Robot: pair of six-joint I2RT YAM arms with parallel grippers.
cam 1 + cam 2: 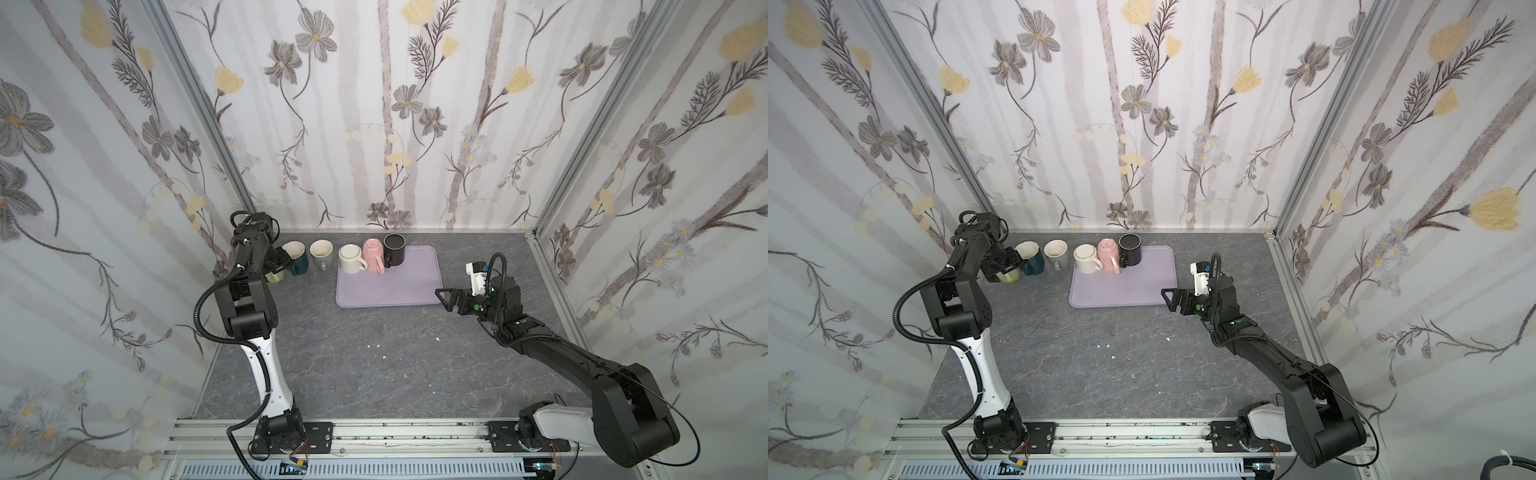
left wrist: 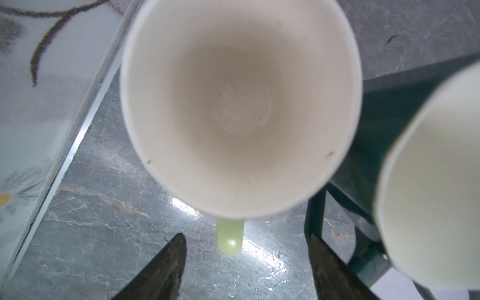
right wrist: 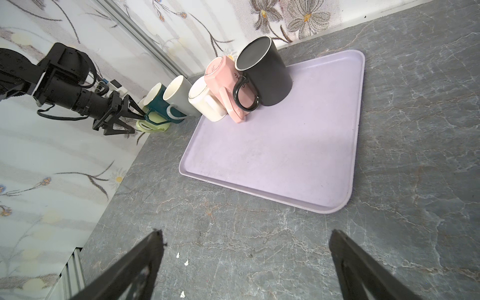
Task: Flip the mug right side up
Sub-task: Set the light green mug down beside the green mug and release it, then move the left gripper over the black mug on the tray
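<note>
On the bench [image 1: 374,353], the open left tool [image 2: 246,235] straddles the handle [image 2: 230,239] of the green mug [image 2: 239,104]; right tool [image 3: 246,231] open, empty.

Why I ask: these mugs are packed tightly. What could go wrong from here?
1. The left tool is open astride the light green mug's handle, with the teal mug's handle right beside one finger; a crooked withdrawal could snag or tip either mug.
2. The pink mug sits upside down, squeezed between the cream mug and black mug; reaching for it might knock a neighbour.
</note>
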